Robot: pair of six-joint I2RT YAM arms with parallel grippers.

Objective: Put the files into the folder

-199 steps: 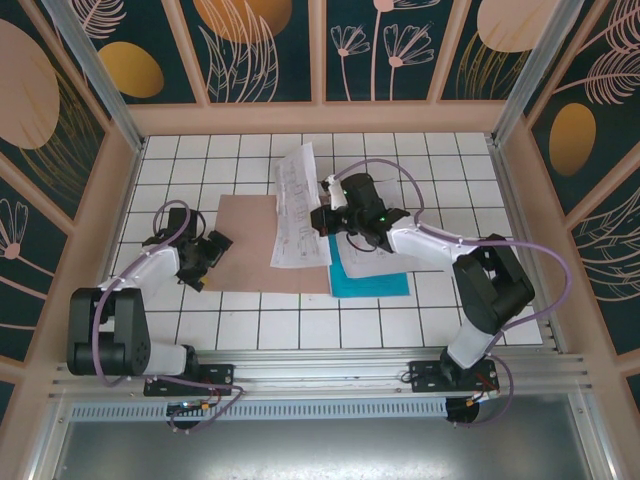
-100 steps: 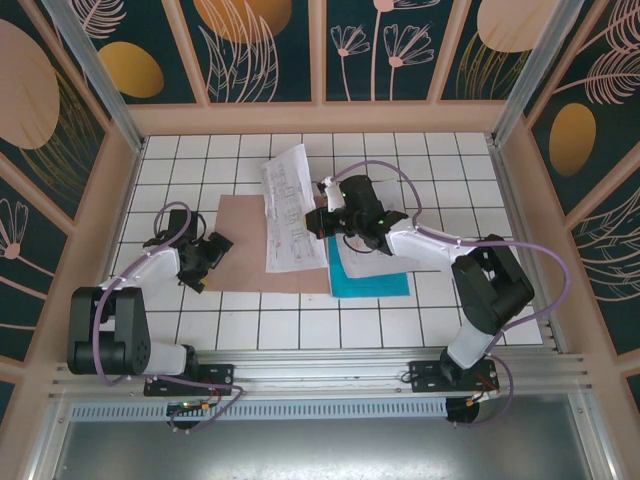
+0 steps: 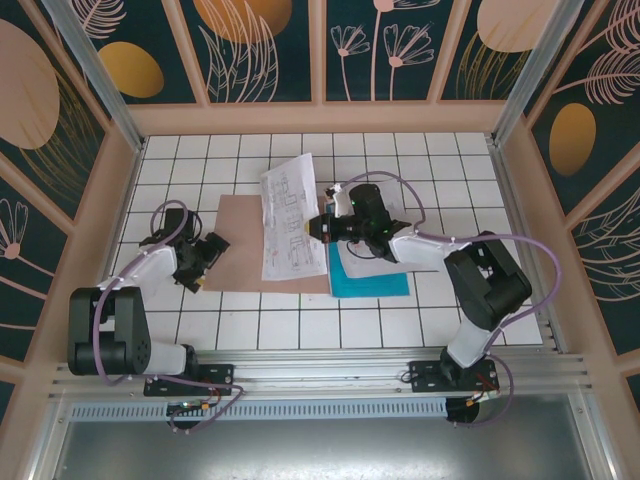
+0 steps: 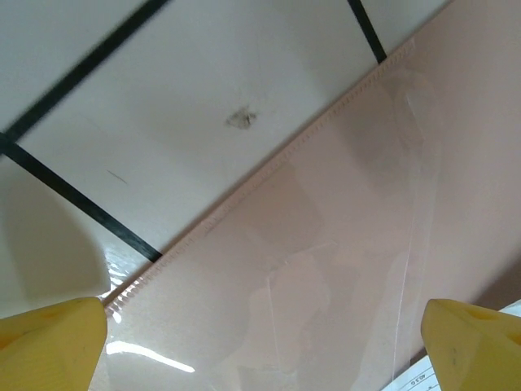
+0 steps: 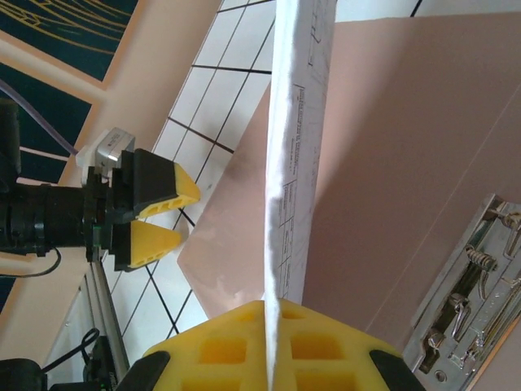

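Both files are left uninserted: the white printed paper sheet (image 3: 292, 215) is clamped by the right gripper (image 3: 317, 226) over the pinkish-brown card folder (image 3: 240, 245), the teal-blue sheet (image 3: 375, 281) is laid beside it; the left gripper (image 3: 203, 263) jaws are parted

White paper sheet with grey printed diagrams and text (image 3: 292, 218): right edge lifted, sheet bowed and tilted, lying over right part of folder, far end past folder's far edge.
Plain teal-blue sheet (image 3: 372, 280): flat, just beside folder's right edge.
Pinkish-brown kraft card folder (image 3: 238, 255): flat, rectangular, left of centre.
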